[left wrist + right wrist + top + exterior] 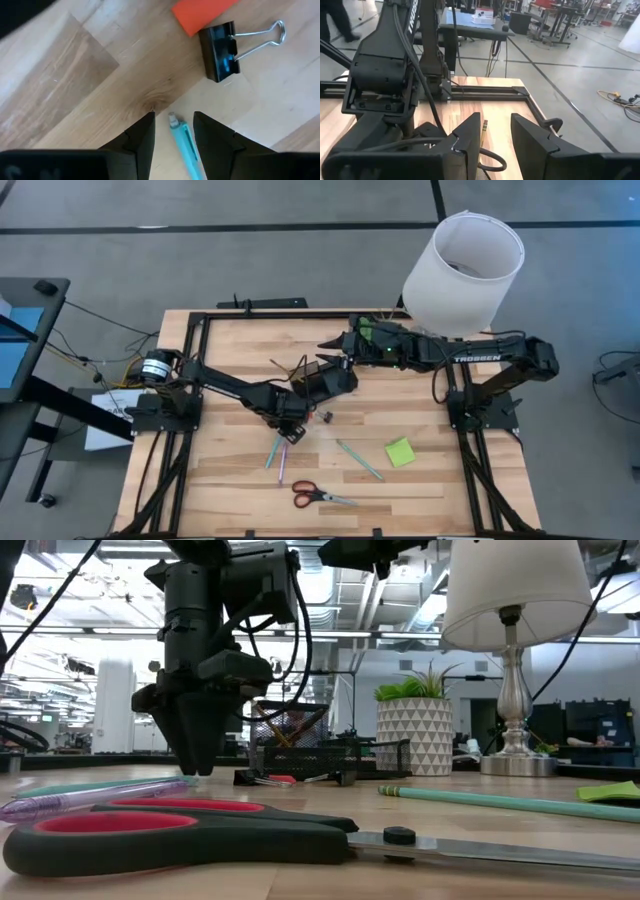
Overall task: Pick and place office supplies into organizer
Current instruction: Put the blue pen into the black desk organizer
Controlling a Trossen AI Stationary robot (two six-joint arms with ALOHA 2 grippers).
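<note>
Part of the organizer (pixel 325 755) was hidden from above: both arms crossed over it mid-table, but its black mesh showed between the grippers and, in the low view, far back behind the left gripper (pixel 195 765) and beside the plant (pixel 413 720). A yellow pencil stuck out of it. The lamp (pixel 462 272) covered the far right corner of the table (pixel 230 480), and its shade was cut off at the top in the low view.

The left arm reached from the left side toward the table's middle, wrist bent so the gripper pointed straight down. Its fingers (pixel 142 142) were spread a little apart, holding nothing, their tips close to the wood and straddling the end of the teal pen (pixel 184 145). Just beyond lay a black binder clip (pixel 220 50) with wire handles, touching the corner of an orange slip (pixel 200 12) that ran out of view.

The right arm stretched level from the right side toward the far middle, well above the table. The right gripper (pixel 495 132) was parted and empty, aimed at the left arm's base.

Nearer, the scissors (pixel 318 496) lay flat at the near edge, a purple pen (pixel 282 467) just left of them beside the teal one, a second teal pen (pixel 358 460) to the right, and the sticky pad (pixel 400 451) farther right.
</note>
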